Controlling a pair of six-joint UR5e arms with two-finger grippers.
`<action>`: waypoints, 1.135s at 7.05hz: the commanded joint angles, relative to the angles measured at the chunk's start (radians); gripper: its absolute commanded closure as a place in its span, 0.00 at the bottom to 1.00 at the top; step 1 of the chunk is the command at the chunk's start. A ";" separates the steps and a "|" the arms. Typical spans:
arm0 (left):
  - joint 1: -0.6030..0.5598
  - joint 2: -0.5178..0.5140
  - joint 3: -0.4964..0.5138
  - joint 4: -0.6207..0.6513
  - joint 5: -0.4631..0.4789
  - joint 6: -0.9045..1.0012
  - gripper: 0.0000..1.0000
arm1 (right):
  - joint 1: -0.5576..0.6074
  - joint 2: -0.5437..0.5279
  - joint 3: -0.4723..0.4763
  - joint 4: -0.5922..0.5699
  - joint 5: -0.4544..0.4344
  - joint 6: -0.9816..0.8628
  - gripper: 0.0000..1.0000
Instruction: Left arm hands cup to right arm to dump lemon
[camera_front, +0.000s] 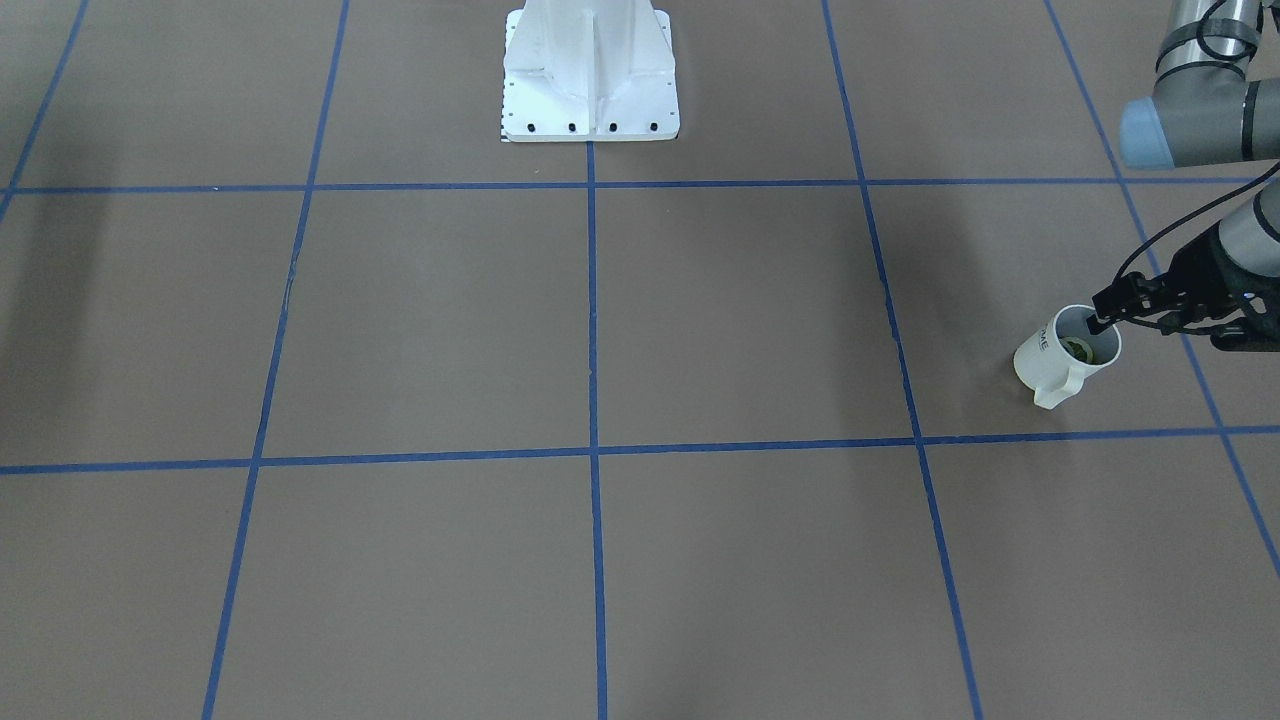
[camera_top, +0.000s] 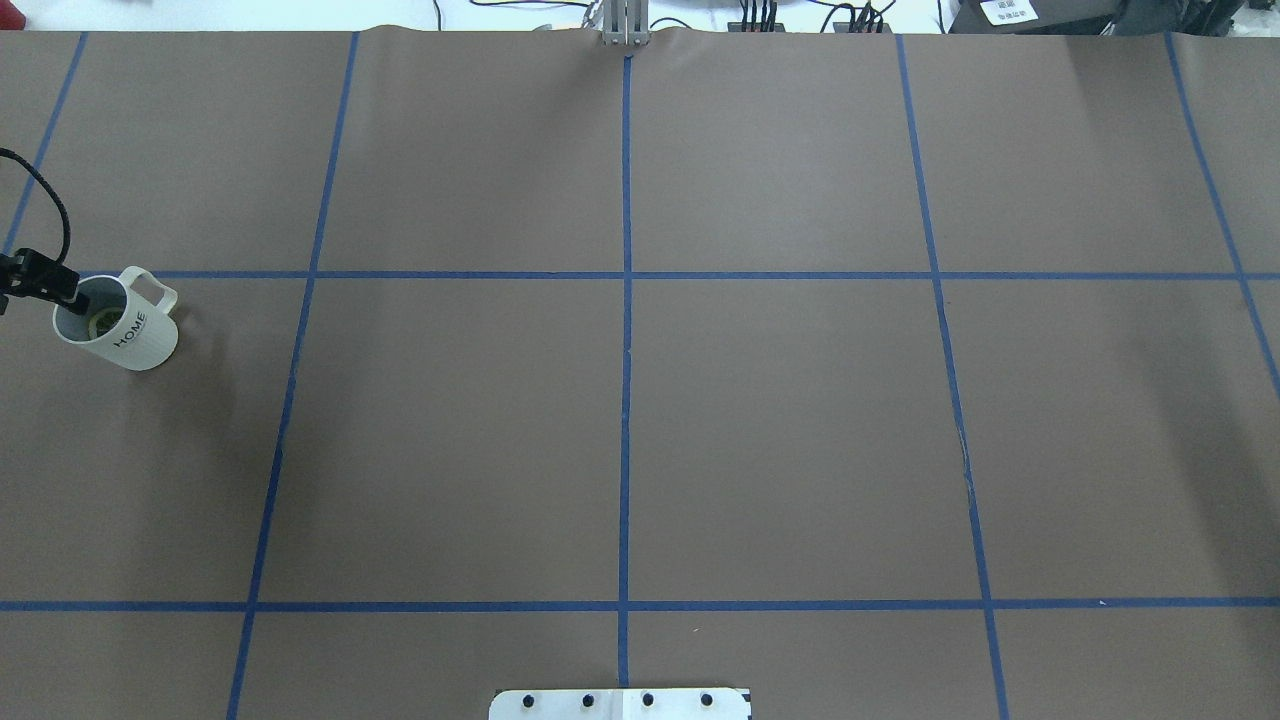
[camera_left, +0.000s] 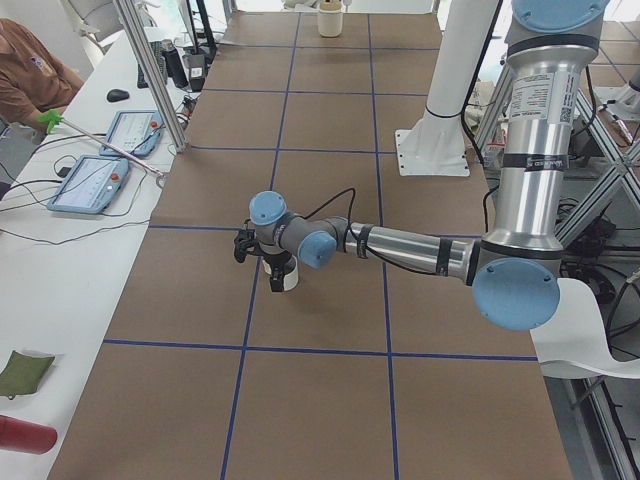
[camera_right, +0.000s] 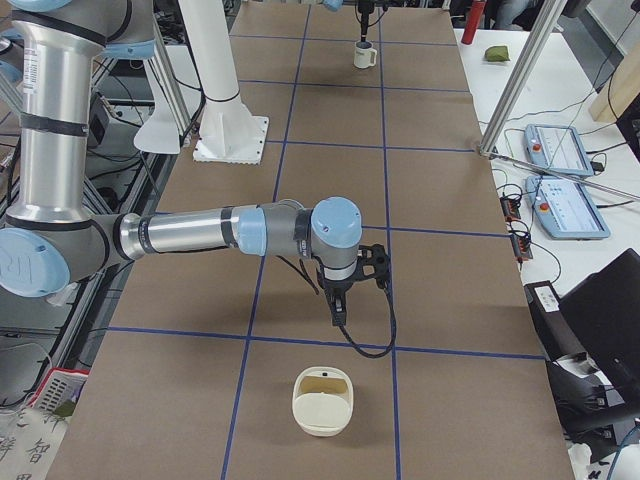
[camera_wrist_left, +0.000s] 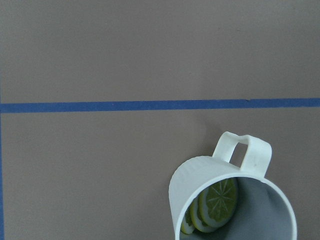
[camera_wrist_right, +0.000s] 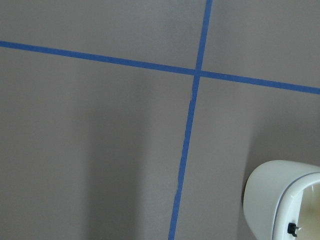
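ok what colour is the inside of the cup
White, though shaded; the cup is white outside too. It shows best in the left wrist view.

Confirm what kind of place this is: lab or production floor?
Most likely a robotics lab test cell, not production. The left arm works over a brown-covered table gridded with blue tape, with teach pendants and a person at the bench alongside.

Soft, even light falls from above on the matte brown worktop (camera_top: 780, 420), with no glare. Broad, faint-edged shadows band it. A small one lies just right of the cup (camera_top: 120, 325) in the overhead view, whose far edge is washed out white. Both wrist views are sharp.
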 joint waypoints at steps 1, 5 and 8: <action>0.013 -0.020 0.026 -0.002 0.007 0.000 0.01 | -0.004 0.001 -0.002 0.000 0.000 0.000 0.00; 0.018 -0.027 0.045 -0.002 0.007 -0.001 0.31 | -0.005 0.005 -0.003 -0.001 0.002 0.000 0.00; 0.035 -0.040 0.063 -0.002 0.005 -0.001 0.62 | -0.005 0.006 -0.002 0.000 0.002 0.000 0.00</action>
